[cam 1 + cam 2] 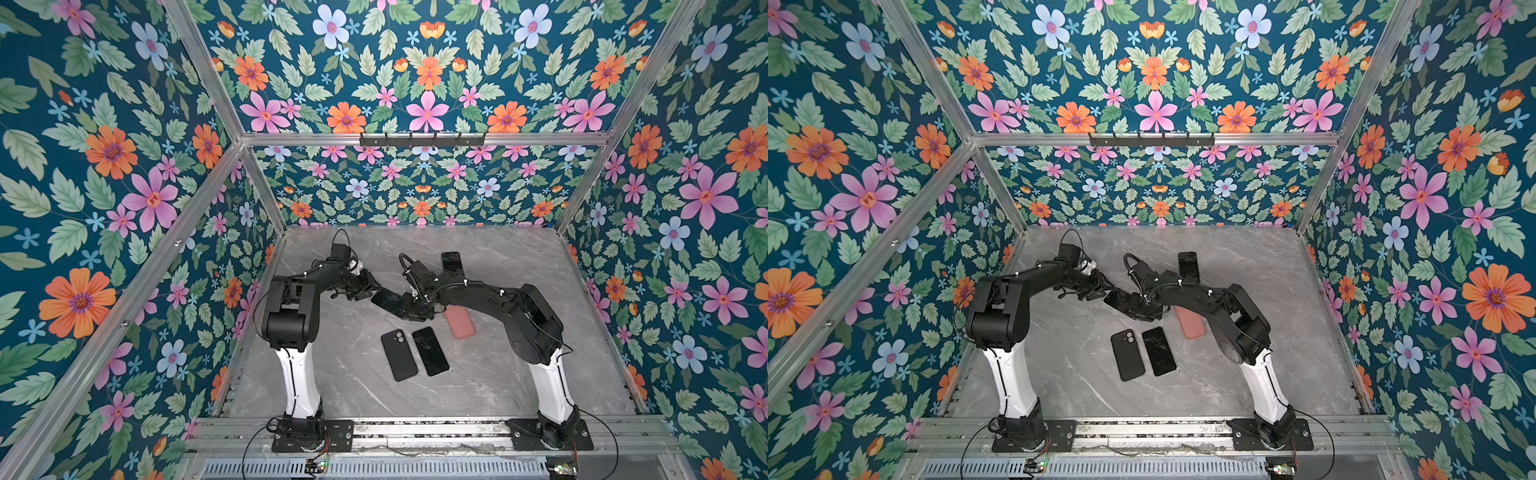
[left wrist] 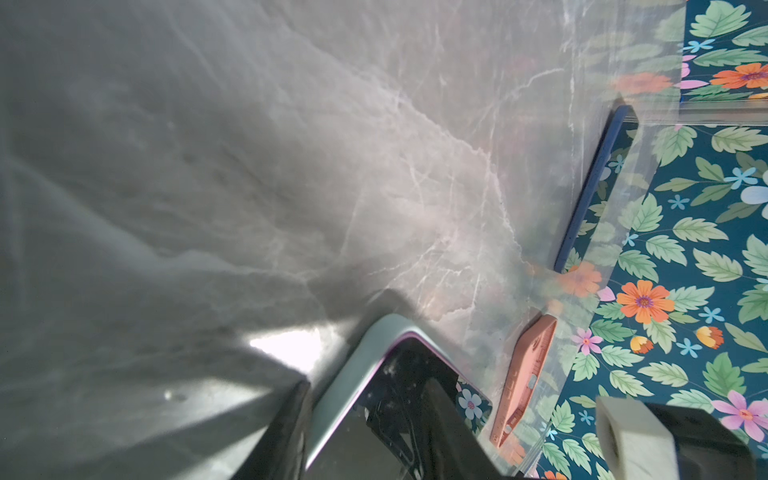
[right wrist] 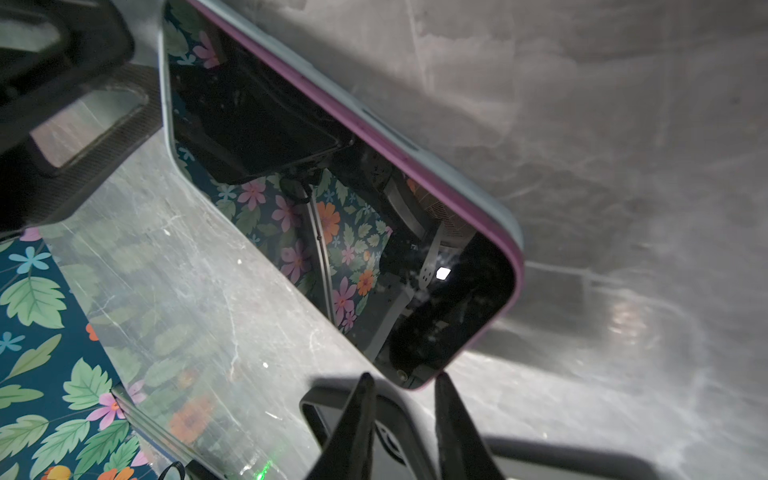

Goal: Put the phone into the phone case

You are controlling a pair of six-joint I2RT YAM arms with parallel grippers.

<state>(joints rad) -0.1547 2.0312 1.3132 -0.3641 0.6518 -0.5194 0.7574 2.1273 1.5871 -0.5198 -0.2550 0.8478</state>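
Three near phone (image 1: 388,301): pink case (image 1: 461,323), black case (image 1: 399,355), handset (image 1: 430,351).

soft overhead light, glare on marble table (image 2: 286,345), blurred wrist-view edges

I am working in a robot test booth. An aluminium frame (image 1: 291,138) carries printed flower panels (image 1: 428,62) as walls around a marble-look tabletop (image 1: 498,270). The left arm (image 1: 299,374) and right arm (image 1: 548,382) are bolted to a metal rail (image 1: 436,428), with a bare circuit board (image 1: 316,464) at the front edge.
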